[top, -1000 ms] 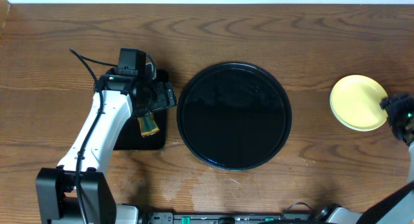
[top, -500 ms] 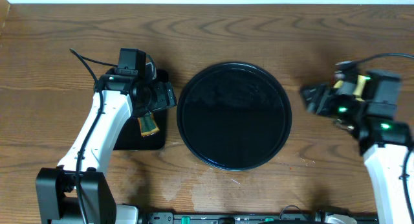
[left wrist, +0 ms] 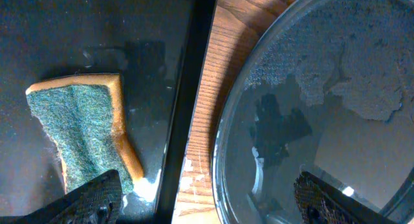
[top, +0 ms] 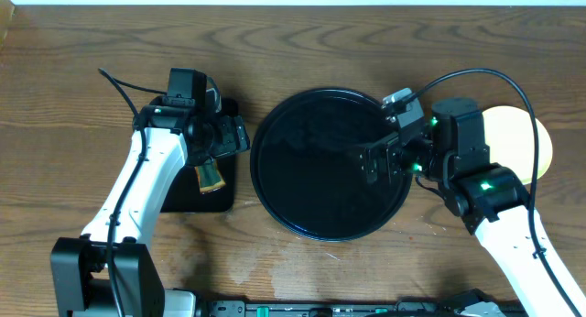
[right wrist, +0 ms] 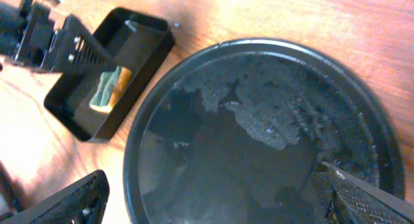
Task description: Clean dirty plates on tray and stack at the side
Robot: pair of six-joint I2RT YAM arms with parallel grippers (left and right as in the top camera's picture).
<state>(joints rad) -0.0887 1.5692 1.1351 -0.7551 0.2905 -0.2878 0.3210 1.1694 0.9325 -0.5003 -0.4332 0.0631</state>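
My left end effector hangs released, its fingertips spread wide apart and holding nothing; beneath its left finger lies the rectangular black tray, and in that tray a sponge lies flat, green scouring face up with an orange-yellow edge, so close to that fingertip that I cannot tell whether they touch; under the middle of the gap runs a narrow strip of the wooden worktop, parting the two trays; under the right finger curves the raised rim of the round tray, glossy black, with a patchy, mottled film across its surface.

My right end effector is likewise released, one fingertip showing at each lower corner of the right wrist view with the gap between them wide; it hangs above the right part of the round tray and grasps nothing; ahead of it, past the tray's far rim, the right wrist view shows the rectangular black tray with the sponge and the left end effector above it; behind it, off the round tray and on the worktop to the right, sits the pale yellow plate, partly hidden by my right arm, so I cannot tell whether other plates lie beneath it.
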